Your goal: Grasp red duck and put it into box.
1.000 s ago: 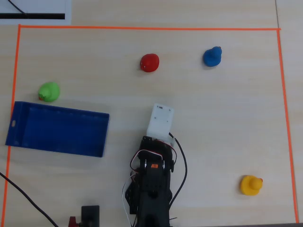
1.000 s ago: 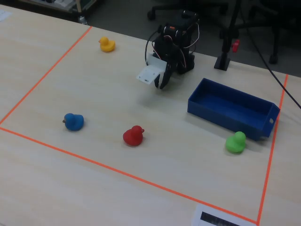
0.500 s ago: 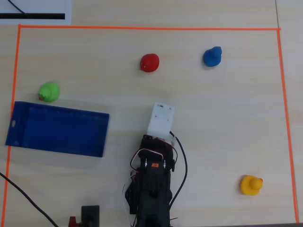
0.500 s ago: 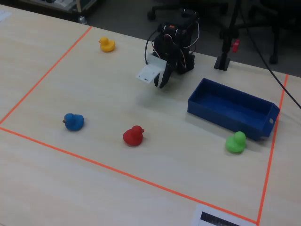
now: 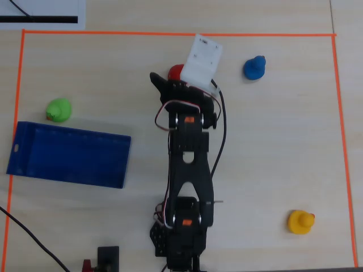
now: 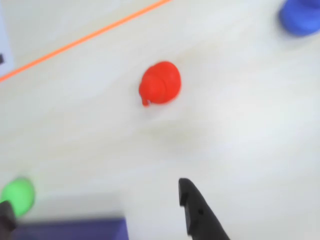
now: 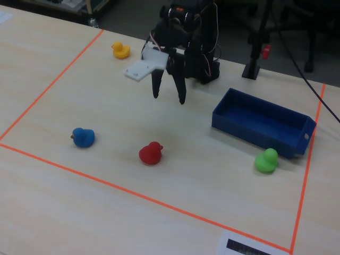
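The red duck (image 7: 151,153) stands on the table, well apart from the dark blue box (image 7: 255,135). My gripper (image 7: 169,98) is open and empty, raised above the table and short of the duck. In the wrist view the red duck (image 6: 160,83) lies ahead of my gripper (image 6: 95,197), between the lines of the two spread fingers. In the overhead view the red duck (image 5: 175,72) is partly hidden under the white camera mount (image 5: 202,59). The box (image 5: 71,131) lies empty at the left; its corner shows in the wrist view (image 6: 75,230).
A green duck (image 5: 59,110) sits just beyond the box. A blue duck (image 5: 254,68) is at the far right, a yellow duck (image 5: 300,221) at the near right. Orange tape (image 5: 170,34) frames the work area. A cable (image 5: 28,235) crosses the near left corner.
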Tool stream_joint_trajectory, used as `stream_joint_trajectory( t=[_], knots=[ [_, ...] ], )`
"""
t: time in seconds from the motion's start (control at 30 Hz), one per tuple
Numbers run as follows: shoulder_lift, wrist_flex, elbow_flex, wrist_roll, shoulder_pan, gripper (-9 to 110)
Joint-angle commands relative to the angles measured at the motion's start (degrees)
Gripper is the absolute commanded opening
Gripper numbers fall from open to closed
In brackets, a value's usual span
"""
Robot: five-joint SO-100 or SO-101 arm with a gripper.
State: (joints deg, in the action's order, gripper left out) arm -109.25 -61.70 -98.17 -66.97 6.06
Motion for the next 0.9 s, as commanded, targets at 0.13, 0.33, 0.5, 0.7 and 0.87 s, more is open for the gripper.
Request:
stream_joint_trajectory(
  t=[0.13, 0.33, 0.5, 0.7, 0.87],
  knots=[
    [25.40, 5.01, 14.33, 0.00, -0.62, 43],
    [32.70, 8.96, 15.64, -0.79, 0.44, 42],
    [35.77, 12.39, 15.56, -1.32, 1.49, 42],
    [38.23, 14.15, 17.75, -2.02, 3.25, 42],
    [39.73, 14.41, 19.07, -1.93, 3.25, 42]
  ],
)
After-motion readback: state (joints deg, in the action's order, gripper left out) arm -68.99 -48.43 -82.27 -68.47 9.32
